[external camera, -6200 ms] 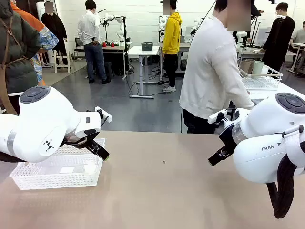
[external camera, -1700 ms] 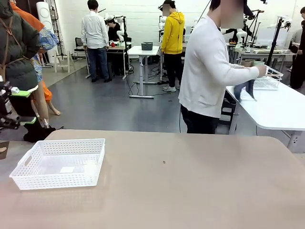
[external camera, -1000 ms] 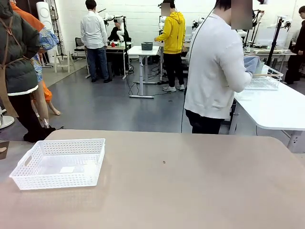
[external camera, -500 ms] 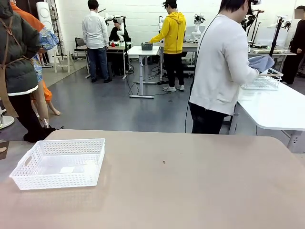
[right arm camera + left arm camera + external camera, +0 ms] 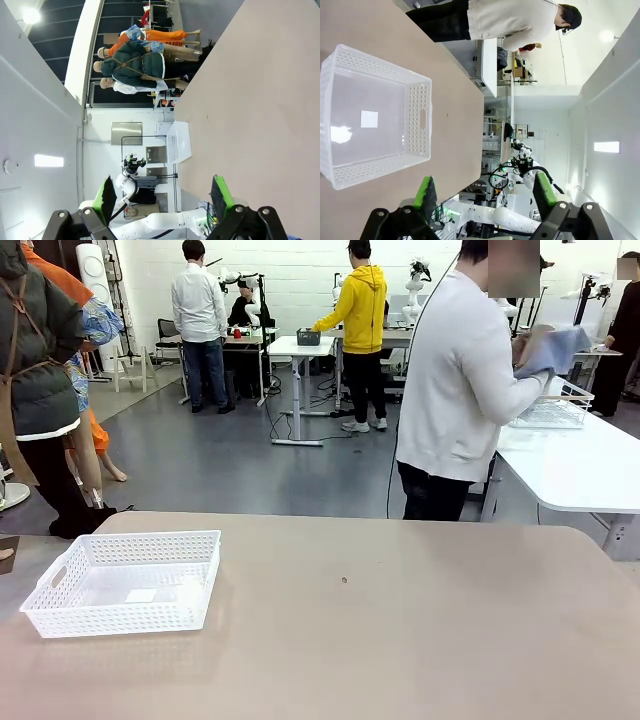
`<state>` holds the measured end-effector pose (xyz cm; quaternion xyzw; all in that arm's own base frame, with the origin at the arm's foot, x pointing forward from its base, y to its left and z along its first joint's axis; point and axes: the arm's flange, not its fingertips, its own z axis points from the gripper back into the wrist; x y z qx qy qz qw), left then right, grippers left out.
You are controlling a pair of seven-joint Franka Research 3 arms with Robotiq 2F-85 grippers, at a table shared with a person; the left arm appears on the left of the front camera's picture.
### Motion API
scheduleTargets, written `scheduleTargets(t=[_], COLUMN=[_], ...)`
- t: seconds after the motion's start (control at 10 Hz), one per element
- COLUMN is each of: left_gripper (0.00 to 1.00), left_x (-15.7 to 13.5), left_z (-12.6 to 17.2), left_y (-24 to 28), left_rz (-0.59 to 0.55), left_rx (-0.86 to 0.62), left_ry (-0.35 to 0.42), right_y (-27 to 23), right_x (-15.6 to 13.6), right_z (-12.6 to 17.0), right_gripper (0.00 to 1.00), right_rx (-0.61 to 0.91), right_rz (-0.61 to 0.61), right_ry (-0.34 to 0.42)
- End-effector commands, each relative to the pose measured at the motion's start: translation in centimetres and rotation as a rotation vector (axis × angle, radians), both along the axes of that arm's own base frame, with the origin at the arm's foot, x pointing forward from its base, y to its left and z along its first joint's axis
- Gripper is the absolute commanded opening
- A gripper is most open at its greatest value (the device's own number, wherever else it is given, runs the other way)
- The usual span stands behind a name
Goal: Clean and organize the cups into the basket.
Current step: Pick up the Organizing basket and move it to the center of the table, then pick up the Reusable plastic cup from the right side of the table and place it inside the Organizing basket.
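**Left tool (image 5: 485, 192) and right tool (image 5: 163, 196) both spread wide**

Neither grips or touches anything — each hangs over the table (image 5: 400, 640). The basket (image 5: 120, 618) sits at the table's left, just ahead of the left tool.

The black two-finger left gripper (image 5: 485, 192) is seen from its wrist with the jaws spread wide, its green pads (image 5: 426, 192) set on the outer faces of the fingertips and its black jointed links (image 5: 395, 222) splayed outward at the bottom edge. The black two-finger right gripper (image 5: 163, 196) is likewise shown spread wide, one green pad (image 5: 220, 192) at each fingertip. Both wrists are rolled so that each view is turned on its side.
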<state>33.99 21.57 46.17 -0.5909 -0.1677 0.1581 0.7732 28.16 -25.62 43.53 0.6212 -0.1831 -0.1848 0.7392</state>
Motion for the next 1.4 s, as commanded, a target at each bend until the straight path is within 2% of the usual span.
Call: scheduleTargets(t=[0.0,1.3], left_gripper=[1.0,1.0], left_x=[0.07,0.07], left_z=[0.08,0.08], left_y=[0.15,0.15], left_rz=[-0.008,-0.008], left_rx=[-0.008,-0.008], left_ry=[-0.018,-0.018], right_y=[-0.14,-0.14], right_x=[0.04,0.04], right_z=[0.05,0.05], right_gripper=[1.0,1.0], right_rx=[0.001,0.001], right_rz=[-0.005,-0.005], right_ry=[-0.006,-0.006])
